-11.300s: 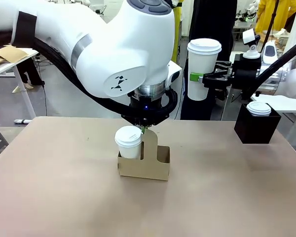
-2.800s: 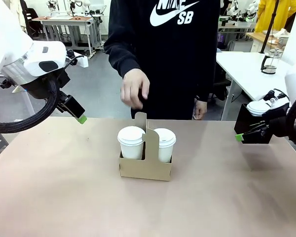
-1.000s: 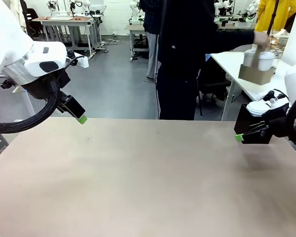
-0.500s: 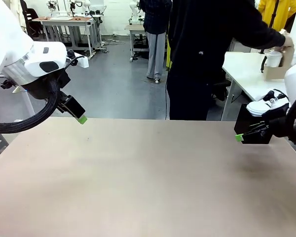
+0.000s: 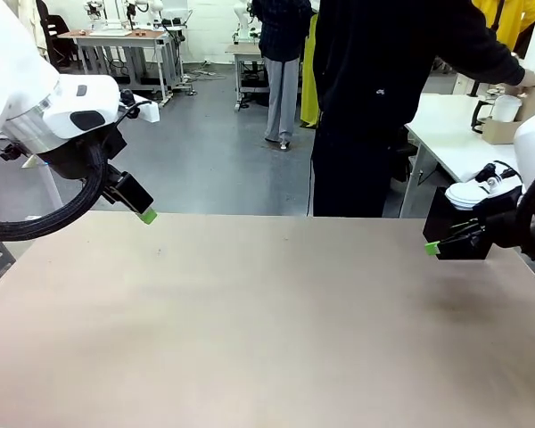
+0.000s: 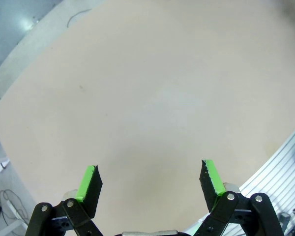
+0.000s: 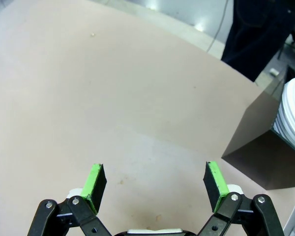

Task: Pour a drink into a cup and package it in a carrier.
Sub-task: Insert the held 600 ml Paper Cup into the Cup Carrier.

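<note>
carrier with a white cup in it set on the white side table behind at far right, under person's hand; glass jug just beside. left gripper spread wide, empty, above tan table. right gripper spread wide, empty, near black box holding white lids.

table: tan, filled lower frame | black box: right edge on the table, white lids stacked in it | person: dark clothes, upper right, behind the table | white side table: upper right
</note>
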{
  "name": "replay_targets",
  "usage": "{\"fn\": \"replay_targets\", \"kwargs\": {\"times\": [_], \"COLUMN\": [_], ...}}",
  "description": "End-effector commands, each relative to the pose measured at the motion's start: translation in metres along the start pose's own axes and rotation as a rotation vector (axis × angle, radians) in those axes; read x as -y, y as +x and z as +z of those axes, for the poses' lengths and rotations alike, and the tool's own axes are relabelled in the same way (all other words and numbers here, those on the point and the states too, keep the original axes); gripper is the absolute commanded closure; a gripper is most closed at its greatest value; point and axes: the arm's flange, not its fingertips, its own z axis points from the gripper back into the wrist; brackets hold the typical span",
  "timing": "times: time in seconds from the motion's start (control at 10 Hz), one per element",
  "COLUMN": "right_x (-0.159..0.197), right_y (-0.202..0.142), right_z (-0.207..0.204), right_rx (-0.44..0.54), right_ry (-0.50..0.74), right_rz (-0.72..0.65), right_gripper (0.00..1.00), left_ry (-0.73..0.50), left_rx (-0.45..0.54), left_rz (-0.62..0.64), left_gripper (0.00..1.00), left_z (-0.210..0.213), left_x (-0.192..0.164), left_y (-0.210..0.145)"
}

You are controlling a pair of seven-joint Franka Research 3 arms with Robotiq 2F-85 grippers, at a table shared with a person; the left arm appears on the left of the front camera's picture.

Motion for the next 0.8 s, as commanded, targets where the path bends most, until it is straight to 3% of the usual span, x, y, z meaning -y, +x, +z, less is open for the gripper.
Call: {"fn": "replay_targets", "kwargs": {"times": [0.0,0.7], "right_x": [0.0010,0.0010], "right_y": [-0.0014,-0.0014], "right_z": [0.0004,0.0004], "right_rx": [-0.001,-0.001], "right_ry": [-0.018,-0.018], "right_rz": [-0.014,-0.014], "right_gripper": [0.00,0.00], "left_ry": [0.007,0.007], "left_rx": [-0.006,-0.006], "left_rz": [-0.007,-0.007], "left_gripper": [0.00,0.00], "left_z": [0.0015,0.0015], "left_x": [-0.0012,-0.0012], "left_y": [-0.0008,-0.0008]}}
